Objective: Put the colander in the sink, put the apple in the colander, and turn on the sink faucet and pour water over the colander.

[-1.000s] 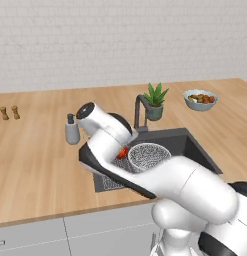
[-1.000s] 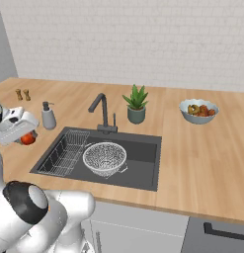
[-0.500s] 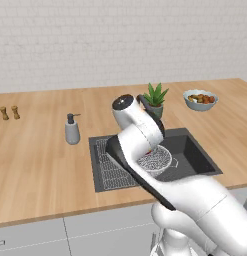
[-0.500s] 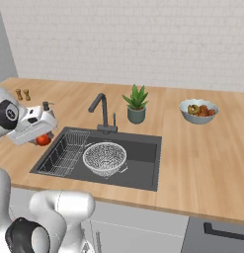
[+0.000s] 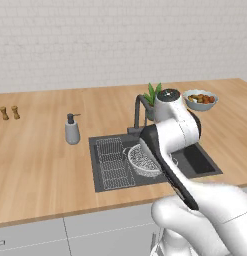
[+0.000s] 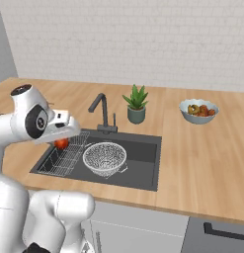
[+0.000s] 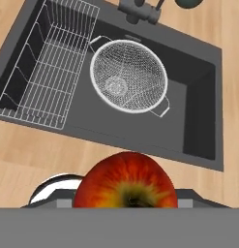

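I have the apple in my gripper; my two fingers are closed on it and it sits big and red at the bottom of the hand view. From the right base view the apple is up in the air, only in line with the wire rack at the left end of the sink. The colander is down in the sink, right next to the rack, and I see the round drain through its mesh. The sink faucet stands on the counter behind the sink. A small green plant is beside the faucet. A fruit bowl sits far off to the right.
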Robot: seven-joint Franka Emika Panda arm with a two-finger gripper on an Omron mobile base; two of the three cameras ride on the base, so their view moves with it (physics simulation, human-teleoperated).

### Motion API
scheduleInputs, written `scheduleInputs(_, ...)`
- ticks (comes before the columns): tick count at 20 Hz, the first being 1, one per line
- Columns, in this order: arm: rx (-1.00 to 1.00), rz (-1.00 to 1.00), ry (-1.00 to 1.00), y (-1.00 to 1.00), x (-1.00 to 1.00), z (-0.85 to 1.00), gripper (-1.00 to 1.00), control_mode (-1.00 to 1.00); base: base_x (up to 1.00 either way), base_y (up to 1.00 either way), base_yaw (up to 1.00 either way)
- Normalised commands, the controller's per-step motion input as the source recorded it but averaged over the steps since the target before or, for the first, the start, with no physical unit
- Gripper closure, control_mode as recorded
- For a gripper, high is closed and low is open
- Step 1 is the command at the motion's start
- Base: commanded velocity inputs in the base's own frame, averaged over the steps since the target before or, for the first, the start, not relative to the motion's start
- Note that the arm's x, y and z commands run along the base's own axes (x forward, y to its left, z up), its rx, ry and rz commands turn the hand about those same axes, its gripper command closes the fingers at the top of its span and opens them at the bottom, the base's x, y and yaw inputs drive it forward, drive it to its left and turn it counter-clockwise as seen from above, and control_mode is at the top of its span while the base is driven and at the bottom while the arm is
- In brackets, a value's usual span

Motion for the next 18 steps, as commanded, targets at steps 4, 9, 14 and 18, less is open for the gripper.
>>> scheduleInputs(4,0.13,0.0,0.0,-0.82,0.14,0.0,1.0,-1.0,0.0,0.0,0.0)
scheduleInputs(9,0.21,0.0,0.05,-0.82,0.29,-0.05,1.0,-1.0,0.0,0.0,0.0)
scheduleInputs(14,0.27,0.0,0.14,-0.77,0.55,-0.07,1.0,-1.0,0.0,0.0,0.0)
scheduleInputs(18,0.27,0.0,0.09,-0.49,0.74,-0.18,1.0,-1.0,0.0,0.0,0.0)
